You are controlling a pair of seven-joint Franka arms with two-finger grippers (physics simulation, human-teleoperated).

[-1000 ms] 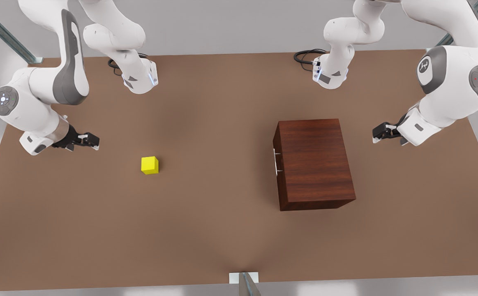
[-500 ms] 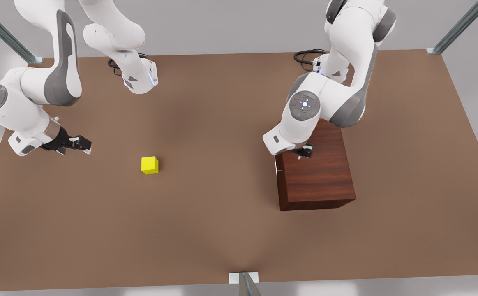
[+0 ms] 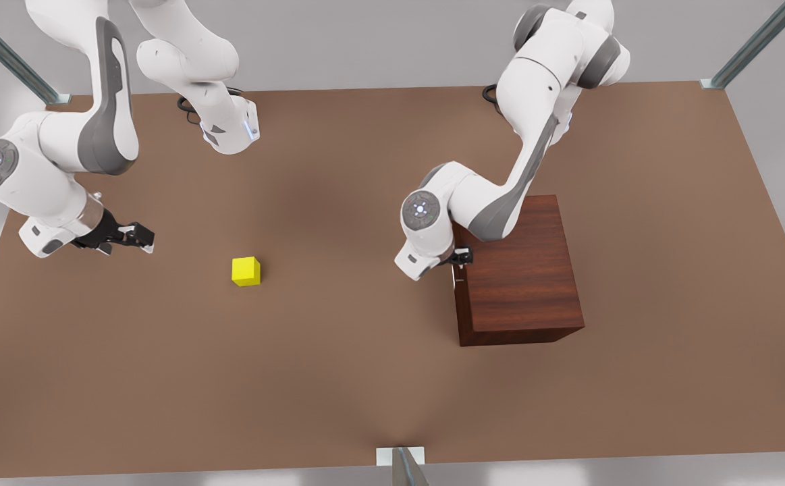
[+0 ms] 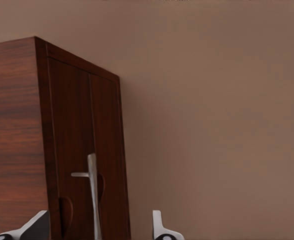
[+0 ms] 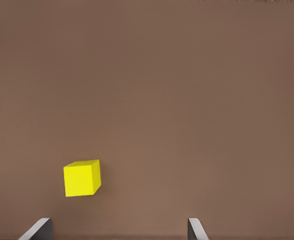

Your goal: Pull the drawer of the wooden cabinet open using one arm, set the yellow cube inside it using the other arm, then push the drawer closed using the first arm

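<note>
- The left pincer (image 3: pixel 460 258) has swung in from the far side of the wooden cabinet (image 3: pixel 517 270), crossed over its top, and now sits at the front face, right by the handle (image 3: pixel 455 268). That is the big change in the last second.
- My read: this arm is taking the pull, and the opening step is about to start. The drawer (image 4: pixel 89 165) is still flush in the cabinet, nothing drawn out yet.
- The left wrist view gives what the front view cannot: the silver handle (image 4: pixel 91 192) stands between the two spread fingertips (image 4: pixel 159 227), with no contact that I can make out. The pincer is open and lined up, not yet clamped.
- The front view only shows that pincer as a small dark shape tucked under the wrist, too small to judge its fingers there.
- Over on the front view's left, the right pincer (image 3: pixel 137 236) has barely shifted, just a small drift. It waits near the yellow cube (image 3: pixel 246 271), apart from it.
- The right wrist view shows the yellow cube (image 5: pixel 82 178) resting on the bare worktop (image 5: pixel 187 100), ahead of wide-spread fingertips (image 5: pixel 37 229), holding nothing.
- The front view adds the overall layout: cube and cabinet sit well apart on the worktop (image 3: pixel 338 378), so the carry will be a long one.
</note>
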